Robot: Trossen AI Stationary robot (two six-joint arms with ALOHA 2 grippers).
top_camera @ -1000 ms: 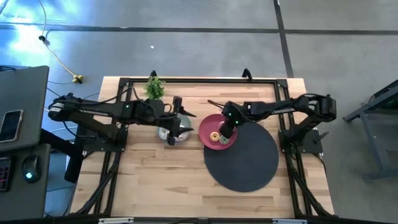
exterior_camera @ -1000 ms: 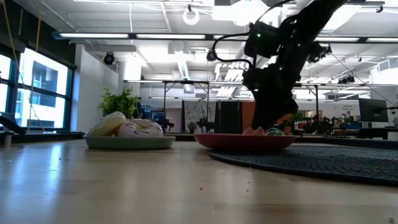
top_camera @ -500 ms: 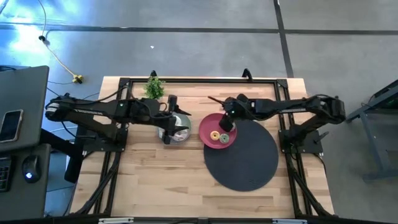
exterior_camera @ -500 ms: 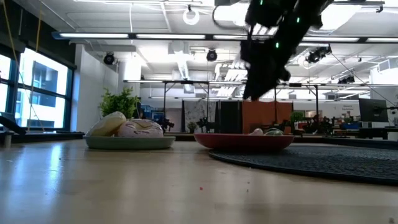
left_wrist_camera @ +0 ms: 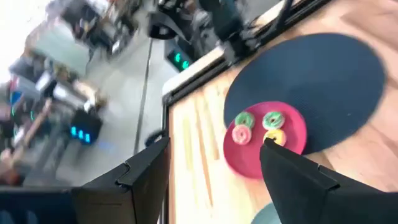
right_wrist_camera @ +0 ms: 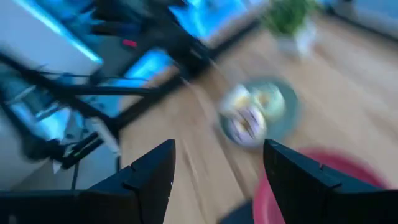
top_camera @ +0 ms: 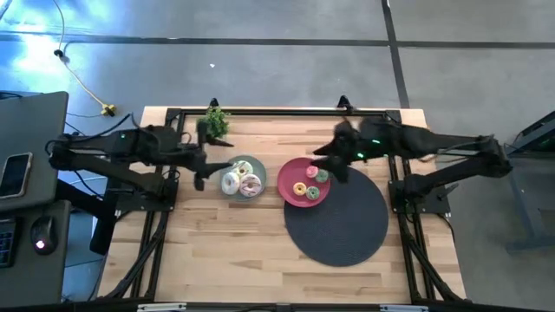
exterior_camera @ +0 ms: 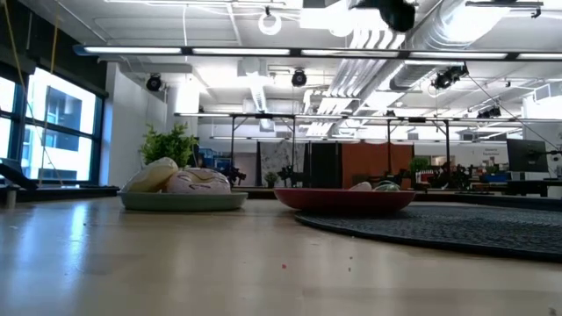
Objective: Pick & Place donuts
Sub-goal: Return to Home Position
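Three larger donuts [top_camera: 241, 178], iced pale green, white and pink, lie on a grey-green plate [top_camera: 258, 170]. Small donuts [top_camera: 310, 180] in green, pink and orange lie on a pink plate [top_camera: 290, 178], also seen as donuts [left_wrist_camera: 258, 126] in the left wrist view. My left gripper [top_camera: 201, 173] hovers open just left of the grey-green plate, holding nothing. My right gripper [top_camera: 332, 160] hovers open, high above the pink plate's far right rim, holding nothing. In both wrist views the left gripper [left_wrist_camera: 214, 180] and the right gripper [right_wrist_camera: 217, 180] show bare, parted fingers.
A big black round mat [top_camera: 342, 217] lies right of and under the pink plate's edge. A small potted plant [top_camera: 215, 121] stands at the far edge, behind the grey-green plate. Bare wood stretches along the near edge of the table [top_camera: 225, 260].
My right gripper has risen from the pink plate, tipping up toward level; the small donuts stay on the plate. My left gripper has pulled back from over the grey-green plate toward the left edge, uncovering its donuts.
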